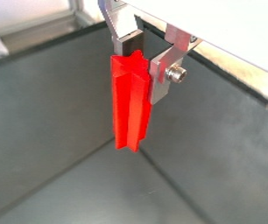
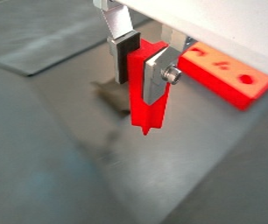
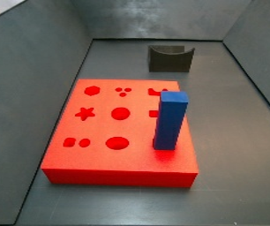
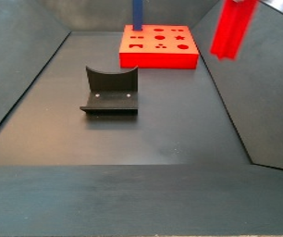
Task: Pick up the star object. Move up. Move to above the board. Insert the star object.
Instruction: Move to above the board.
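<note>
My gripper (image 1: 143, 54) is shut on the star object (image 1: 128, 101), a slim red peg with a star cross-section that hangs straight down from the fingers, clear of the grey floor. Both wrist views show the grip; in a wrist view the gripper (image 2: 144, 63) holds the peg (image 2: 146, 96) off to one side of the board (image 2: 224, 74), not over it. The board (image 3: 120, 163) is a flat red slab with a star hole (image 3: 86, 113) among round and square holes. In a side view the peg (image 4: 234, 30) hangs high, beside the board (image 4: 159, 57).
A blue rectangular block (image 3: 170, 121) stands upright in the board; it also shows in a side view (image 4: 138, 11). A small dark grey holder (image 3: 169, 57) sits on the floor away from the board (image 4: 109, 93). Sloped grey walls enclose the floor.
</note>
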